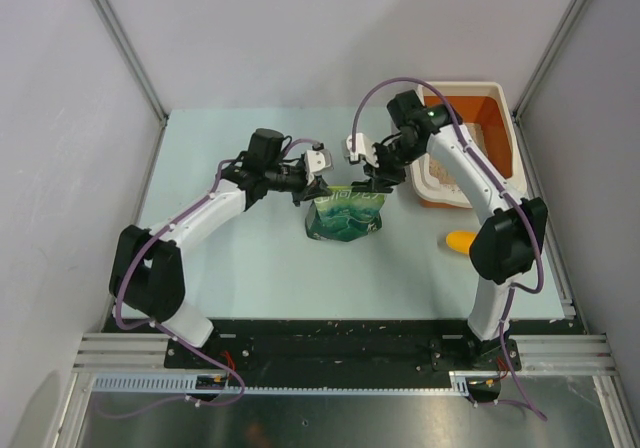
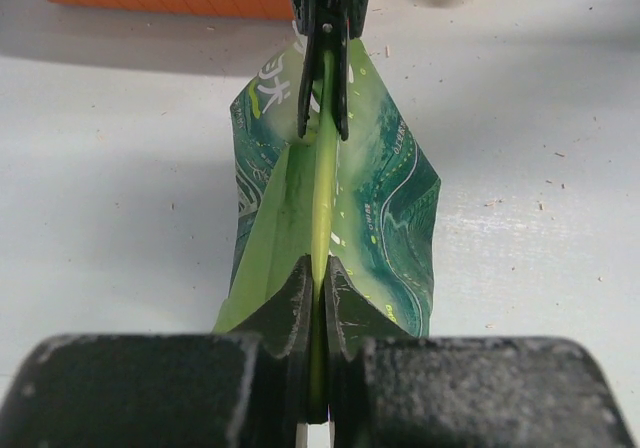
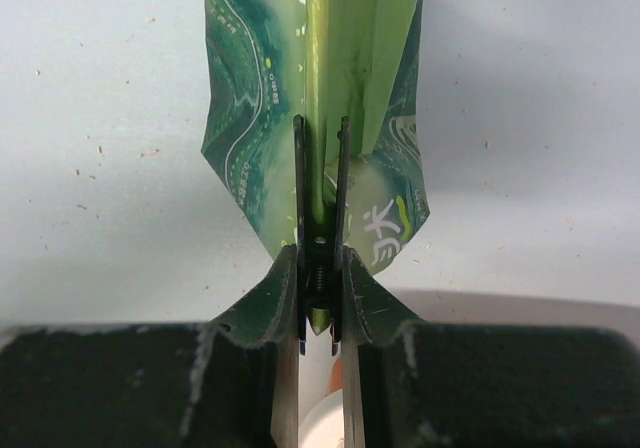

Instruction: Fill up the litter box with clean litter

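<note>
Litter box (image 1: 470, 87) at two o'clock, by the table's (image 1: 200, 143) far right edge, clean litter (image 1: 488, 133) inside. Left arm at nine o'clock of green bag (image 1: 345, 218). Left gripper (image 2: 318, 268) and right gripper (image 3: 320, 258) both pinching bag's top.

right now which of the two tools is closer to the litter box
The right tool, pinching the green bag at the end nearer the litter box; the left tool pinches the far end.

A robotics lab test cell is shown. The pale table (image 1: 250, 268) is enclosed behind and at both sides by plain grey panels (image 1: 330, 28) held in metal posts (image 1: 124, 46). At the table's near edge, a cabled left arm (image 1: 205, 216) and right arm (image 1: 475, 173) are bolted to aluminium rails (image 1: 555, 350).
</note>
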Controlling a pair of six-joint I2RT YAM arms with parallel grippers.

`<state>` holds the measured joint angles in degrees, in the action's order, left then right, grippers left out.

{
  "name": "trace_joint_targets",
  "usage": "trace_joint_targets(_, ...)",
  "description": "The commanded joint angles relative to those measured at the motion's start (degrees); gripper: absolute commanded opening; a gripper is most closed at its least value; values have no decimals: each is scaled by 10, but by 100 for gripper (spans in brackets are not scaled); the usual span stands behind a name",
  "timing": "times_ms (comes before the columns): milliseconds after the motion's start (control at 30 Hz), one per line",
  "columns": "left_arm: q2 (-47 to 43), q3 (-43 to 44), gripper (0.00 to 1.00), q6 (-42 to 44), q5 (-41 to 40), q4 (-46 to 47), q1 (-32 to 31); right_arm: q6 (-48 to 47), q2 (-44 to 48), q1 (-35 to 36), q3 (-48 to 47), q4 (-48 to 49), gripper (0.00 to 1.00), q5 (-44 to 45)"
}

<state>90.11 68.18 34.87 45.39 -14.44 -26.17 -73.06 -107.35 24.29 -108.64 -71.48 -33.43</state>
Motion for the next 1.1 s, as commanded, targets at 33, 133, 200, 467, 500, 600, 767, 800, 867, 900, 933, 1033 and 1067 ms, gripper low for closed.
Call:
trace_joint_targets(33,-34,-2,4,-16,8,3,3,27,-8,23,16,-4,0,-48)
trace_joint_targets(133,-36,-4,4,-17,8,4,3,36,-7,29,27,10,0,-52)
trace_joint_targets(200,-38,-6,3,-16,7,3,3,37,-7,31,36,15,0,-51)
trace_joint_targets(467,-49,-14,8,-18,8,3,5,65,2,36,56,45,0,-56)
trace_joint_targets(500,-51,-14,10,-23,7,4,5,66,4,38,55,48,0,-49)
trace_joint_targets(600,-55,-10,29,-32,3,3,5,82,9,51,55,62,12,-27)
trace_joint_targets(767,-81,-15,50,-40,-15,3,6,161,40,42,46,126,46,-16)
trace_joint_targets(800,-91,-16,52,-42,-26,3,6,171,44,38,41,132,47,-4)
trace_joint_targets(867,-101,-18,57,-51,-37,3,7,183,46,29,18,138,51,5)
trace_joint_targets(900,-106,-18,59,-54,-44,3,7,196,45,24,10,141,54,2)
trace_joint_targets(933,-114,-18,61,-58,-63,3,7,207,46,11,2,144,59,1)
trace_joint_targets(1033,-131,-9,80,-74,-102,5,10,268,50,-9,-34,164,99,-6)
trace_joint_targets(1067,-132,-1,99,-89,-111,4,13,294,51,-25,-47,179,100,-6)
